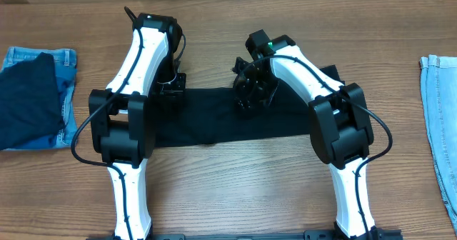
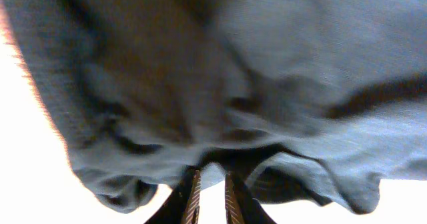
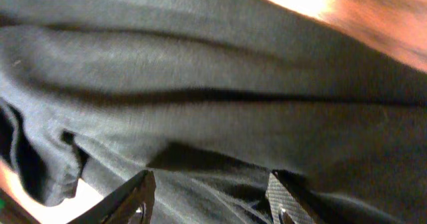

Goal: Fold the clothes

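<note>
The black garment (image 1: 214,115) is spread flat on the wooden table (image 1: 235,190) between both arms. A bunched fold at its edge is below the narrowly set left gripper (image 2: 211,176). The right gripper (image 3: 210,183) is held wide, with cloth lying between its fingers (image 3: 135,200).

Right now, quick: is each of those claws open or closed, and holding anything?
Left gripper: closed, holding nothing, above the black cloth.
Right gripper: open at the same cloth, gripping nothing.
</note>
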Motion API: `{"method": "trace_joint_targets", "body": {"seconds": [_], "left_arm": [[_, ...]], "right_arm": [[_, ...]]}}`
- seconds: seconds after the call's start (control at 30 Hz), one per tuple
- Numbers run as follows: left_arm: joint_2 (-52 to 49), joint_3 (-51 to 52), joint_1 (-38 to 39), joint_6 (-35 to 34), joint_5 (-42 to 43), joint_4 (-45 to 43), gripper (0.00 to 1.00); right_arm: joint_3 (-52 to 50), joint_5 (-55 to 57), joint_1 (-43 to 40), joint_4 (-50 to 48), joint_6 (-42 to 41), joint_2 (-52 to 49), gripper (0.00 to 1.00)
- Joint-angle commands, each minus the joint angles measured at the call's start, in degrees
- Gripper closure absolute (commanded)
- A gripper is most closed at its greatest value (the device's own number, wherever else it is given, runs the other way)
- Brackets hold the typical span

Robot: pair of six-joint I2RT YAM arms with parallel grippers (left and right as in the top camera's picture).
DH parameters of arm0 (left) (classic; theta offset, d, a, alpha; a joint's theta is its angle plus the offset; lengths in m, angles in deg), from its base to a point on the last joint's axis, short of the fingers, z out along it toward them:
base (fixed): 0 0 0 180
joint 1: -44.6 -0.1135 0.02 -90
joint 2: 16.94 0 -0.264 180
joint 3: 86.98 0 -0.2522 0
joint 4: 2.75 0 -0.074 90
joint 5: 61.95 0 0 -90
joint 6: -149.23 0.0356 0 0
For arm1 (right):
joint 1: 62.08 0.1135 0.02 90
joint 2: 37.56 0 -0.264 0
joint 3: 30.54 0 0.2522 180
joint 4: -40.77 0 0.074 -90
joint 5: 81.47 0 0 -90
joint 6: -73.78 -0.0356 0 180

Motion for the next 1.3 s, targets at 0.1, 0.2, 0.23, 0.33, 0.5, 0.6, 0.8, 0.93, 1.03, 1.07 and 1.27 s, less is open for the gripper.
{"method": "trace_joint_targets", "body": {"seconds": [0.1, 0.2, 0.23, 0.33, 0.5, 0.6, 0.8, 0.93, 1.03, 1.07, 1.27], "left_arm": [[1.1, -0.5, 0.0, -2.5, -2.1, -3.9, 0.73], [1.0, -0.5, 0.0, -2.4, -0.9, -6.8, 0.70], [0.8, -0.5, 0.0, -2.4, -0.2, -7.7, 0.69], [0.6, 1.8, 0.1, -2.4, -0.1, -9.5, 0.69], [0.6, 8.1, 0.1, -1.9, 3.4, -15.4, 0.71], [0.6, 9.2, 0.1, -1.8, 3.4, -17.7, 0.70], [0.6, 9.2, 0.1, -1.8, 3.4, -18.1, 0.68], [0.6, 10.7, -0.1, 0.9, 3.4, -23.8, 0.63], [-0.2, 15.7, -1.4, 1.0, 3.2, -28.2, 0.71], [-0.2, 16.2, -1.9, 1.0, 1.7, -28.4, 0.74], [-0.2, 16.2, -7.1, -1.3, 3.0, -27.6, 0.76]], "right_arm": [[13.4, 6.9, -1.5, 7.6, -0.2, -0.8, 0.36], [14.4, 7.1, -1.7, 9.1, -0.1, -0.8, 0.32], [14.6, 7.1, -2.2, 9.6, -0.4, -0.7, 0.32], [15.3, 9.8, -6.4, 11.3, -5.0, -0.6, 0.34], [14.8, 10.1, -17.3, 12.7, -5.9, -0.7, 0.38], [12.5, 10.1, -22.1, 12.7, -5.8, -0.9, 0.37], [0.8, 10.1, -25.5, 7.0, -5.7, -0.9, 0.36], [-6.3, 14.4, -27.5, 2.5, -5.7, -0.9, 0.34], [-6.5, 15.1, -30.9, 1.7, -5.7, -0.9, 0.33], [-6.5, 15.1, -31.6, 1.7, -5.7, -0.9, 0.32], [-6.5, 15.1, -34.2, 1.1, -5.7, -0.9, 0.30]]}}
